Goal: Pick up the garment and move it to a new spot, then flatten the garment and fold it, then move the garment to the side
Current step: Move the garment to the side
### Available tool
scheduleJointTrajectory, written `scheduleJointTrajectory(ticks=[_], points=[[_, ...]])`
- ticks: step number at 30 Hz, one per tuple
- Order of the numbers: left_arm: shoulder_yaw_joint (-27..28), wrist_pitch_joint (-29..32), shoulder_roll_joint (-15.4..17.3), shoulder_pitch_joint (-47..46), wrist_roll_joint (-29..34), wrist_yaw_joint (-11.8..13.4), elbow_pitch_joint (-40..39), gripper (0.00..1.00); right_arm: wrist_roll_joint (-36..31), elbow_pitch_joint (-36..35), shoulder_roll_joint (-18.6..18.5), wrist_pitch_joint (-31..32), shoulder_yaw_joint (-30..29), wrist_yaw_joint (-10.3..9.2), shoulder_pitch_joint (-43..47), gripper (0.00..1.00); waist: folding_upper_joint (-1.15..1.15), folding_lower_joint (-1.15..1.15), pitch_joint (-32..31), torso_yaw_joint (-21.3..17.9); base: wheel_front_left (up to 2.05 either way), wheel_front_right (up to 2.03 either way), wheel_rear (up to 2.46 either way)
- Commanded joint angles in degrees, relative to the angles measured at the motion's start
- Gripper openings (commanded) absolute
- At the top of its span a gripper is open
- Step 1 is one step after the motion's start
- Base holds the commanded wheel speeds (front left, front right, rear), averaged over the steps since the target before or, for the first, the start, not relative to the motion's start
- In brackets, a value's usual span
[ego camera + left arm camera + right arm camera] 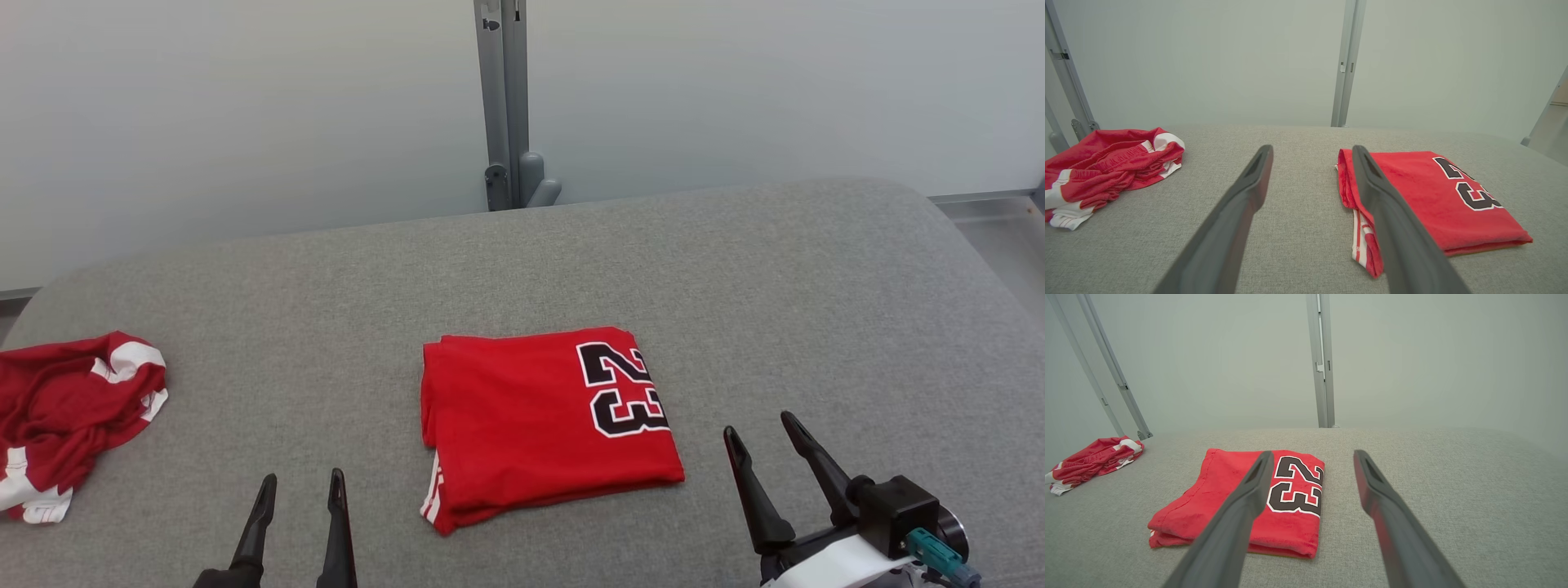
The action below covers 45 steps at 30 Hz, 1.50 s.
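Item: red garment (547, 420), numbered 23, folded flat at centre of grey table (775, 269); folding apparently done, move aside outstanding. Left gripper (303, 475), right gripper (758, 423): jaws spread wide, empty, flanking it, clear of cloth

The folded red jersey (522, 425) lies mid-table, flat and low; the bare grey table (775, 269) surface runs open all around it, widest to its right and behind; the crumpled red-and-white garment (65, 408) heaps at the left edge, well apart; an upright grey post (504, 106) and the pale wall (245, 122) bound the far side.
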Motion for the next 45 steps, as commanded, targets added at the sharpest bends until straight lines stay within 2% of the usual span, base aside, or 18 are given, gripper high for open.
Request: scheduleJointTrajectory(ticks=[1,22,28,39,45], points=[[0.09,-0.12,-0.01,0.81,0.23,0.26,-0.03,1.0,0.32,-0.06,0.09,-0.2,-0.05,-0.02,0.21,1.0,0.0,0.0,0.01,0.12,0.0,0.0,0.0],[-0.87,-0.12,-0.01,0.55,0.12,0.31,-0.47,1.0,1.14,0.33,0.01,-0.2,0.76,-0.02,-0.32,1.0,0.0,0.0,1.38,1.35,0.0,0.0,0.0],[-1.38,-0.12,-0.01,0.47,0.28,0.52,-0.7,1.0,2.26,2.59,-0.97,-0.2,2.09,-0.02,-1.89,1.0,0.0,0.0,2.36,2.23,0.0,0.0,0.0],[-2.64,-0.12,0.0,-1.42,1.08,0.36,-1.38,1.0,13.53,10.9,-6.1,-0.2,6.9,-0.02,-9.98,1.0,0.0,0.0,4.85,4.22,0.0,0.0,0.0],[-3.9,-0.12,0.0,-2.82,1.44,0.48,-1.35,1.0,25.35,17.21,-9.28,-0.2,10.7,-0.01,-16.2,1.0,0.0,0.0,8.25,5.97,0.0,0.0,0.0]])
